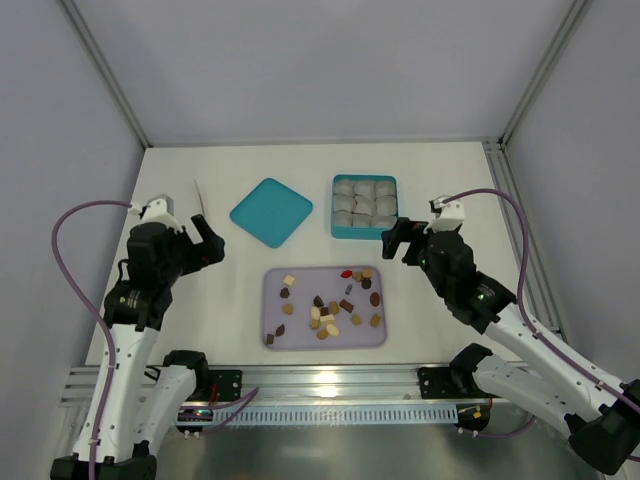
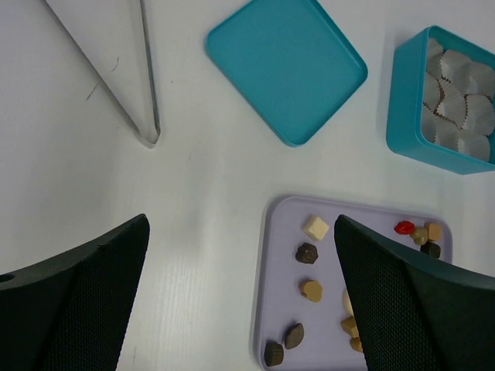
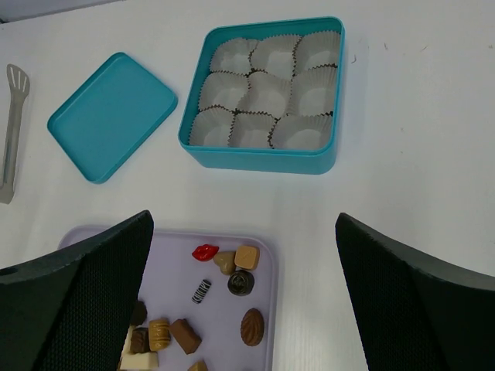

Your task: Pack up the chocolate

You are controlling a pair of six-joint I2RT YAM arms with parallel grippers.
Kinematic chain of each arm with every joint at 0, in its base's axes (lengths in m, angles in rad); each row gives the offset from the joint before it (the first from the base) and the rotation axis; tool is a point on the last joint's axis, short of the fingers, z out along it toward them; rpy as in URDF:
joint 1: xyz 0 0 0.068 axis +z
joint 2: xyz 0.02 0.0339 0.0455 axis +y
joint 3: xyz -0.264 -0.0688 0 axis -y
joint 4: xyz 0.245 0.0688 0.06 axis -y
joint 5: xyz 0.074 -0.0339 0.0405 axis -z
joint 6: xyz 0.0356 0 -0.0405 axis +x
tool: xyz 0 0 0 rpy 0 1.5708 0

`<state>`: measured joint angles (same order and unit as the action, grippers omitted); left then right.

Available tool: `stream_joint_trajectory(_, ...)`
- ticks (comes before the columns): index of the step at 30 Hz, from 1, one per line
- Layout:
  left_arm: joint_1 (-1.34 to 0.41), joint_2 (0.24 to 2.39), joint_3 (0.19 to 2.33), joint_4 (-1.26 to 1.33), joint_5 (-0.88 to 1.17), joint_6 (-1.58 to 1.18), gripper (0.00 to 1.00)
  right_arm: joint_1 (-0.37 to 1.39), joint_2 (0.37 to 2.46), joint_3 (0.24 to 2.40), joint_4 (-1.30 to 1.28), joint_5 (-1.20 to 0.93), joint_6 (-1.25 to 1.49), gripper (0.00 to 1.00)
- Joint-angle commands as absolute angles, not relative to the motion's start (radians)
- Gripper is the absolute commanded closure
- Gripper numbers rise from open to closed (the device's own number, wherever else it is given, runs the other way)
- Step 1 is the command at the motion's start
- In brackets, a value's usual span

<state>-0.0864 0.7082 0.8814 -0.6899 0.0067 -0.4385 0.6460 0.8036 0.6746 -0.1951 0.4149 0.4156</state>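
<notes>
Several small chocolates (image 1: 325,318) in dark brown, tan, cream and one red lie loose on a lavender tray (image 1: 270,340) at the table's front middle. A teal box (image 1: 364,235) behind it holds empty white paper cups. My left gripper (image 1: 205,243) is open and empty, raised to the left of the tray. My right gripper (image 1: 398,240) is open and empty, raised above the tray's right rear corner. In the left wrist view the gripper (image 2: 241,224) hangs over the tray's left edge (image 2: 261,309) and chocolates (image 2: 312,290). In the right wrist view the gripper (image 3: 244,219) frames chocolates (image 3: 252,326) and the box (image 3: 259,158).
The teal lid (image 1: 271,211) lies flat to the left of the box; it shows in the left wrist view (image 2: 286,66) and the right wrist view (image 3: 112,116). Pale tongs (image 1: 197,197) lie at the back left, also in the left wrist view (image 2: 128,85). Enclosure walls surround the table.
</notes>
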Motion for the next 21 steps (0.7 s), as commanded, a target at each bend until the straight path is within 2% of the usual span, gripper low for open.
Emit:
stream_joint_trajectory(1, -0.081, 0.7, 0.91, -0.699, -0.06, -0.446, 0.0, 0.647, 0.787, 0.68, -0.156, 0.413, 0.396, 0.0)
stream_joint_trajectory(8, -0.081, 0.745, 0.933, -0.698, -0.164, -0.488, 0.0, 0.647, 0.772, 0.676, -0.167, 0.382, 0.377, 0.0)
stream_joint_trajectory(12, -0.081, 0.86, 0.994, -0.687, -0.23, -0.494, 0.0, 0.647, 0.782, 0.676, -0.164, 0.354, 0.377, 0.0)
stream_joint_trajectory(21, -0.063, 1.327, 1.193, -0.649, -0.308, -0.476, 0.0, 0.647, 0.805, 0.676, -0.164, 0.282, 0.394, 0.0)
